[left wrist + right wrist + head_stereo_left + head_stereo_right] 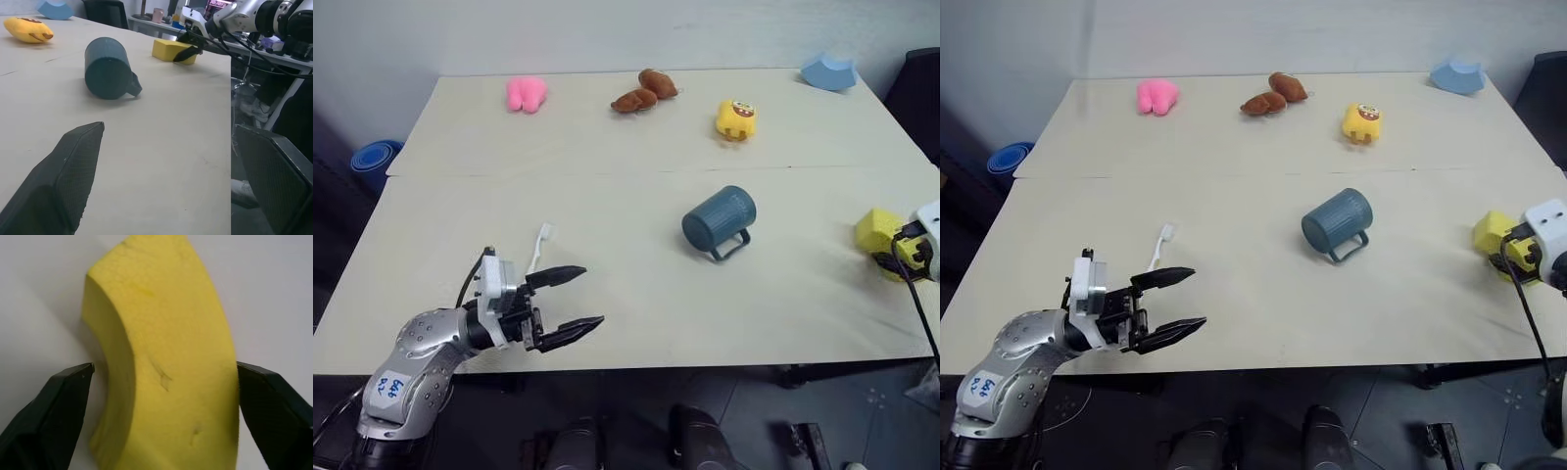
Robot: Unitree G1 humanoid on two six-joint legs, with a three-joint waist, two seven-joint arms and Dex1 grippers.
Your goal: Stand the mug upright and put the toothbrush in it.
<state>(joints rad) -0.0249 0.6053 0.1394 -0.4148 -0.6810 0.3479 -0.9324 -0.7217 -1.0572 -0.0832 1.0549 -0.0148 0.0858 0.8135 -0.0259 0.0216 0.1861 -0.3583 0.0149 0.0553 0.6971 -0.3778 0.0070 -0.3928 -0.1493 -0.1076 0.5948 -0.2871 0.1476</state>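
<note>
The mug lies on its side mid-table, handle toward the near edge. The toothbrush lies flat well to its left, just beyond my left gripper, whose fingers gape wide and empty. At the table's right edge, my right gripper straddles a yellow foam block, fingers spread on either side of it.

Lab: cluttered benches, cables
</note>
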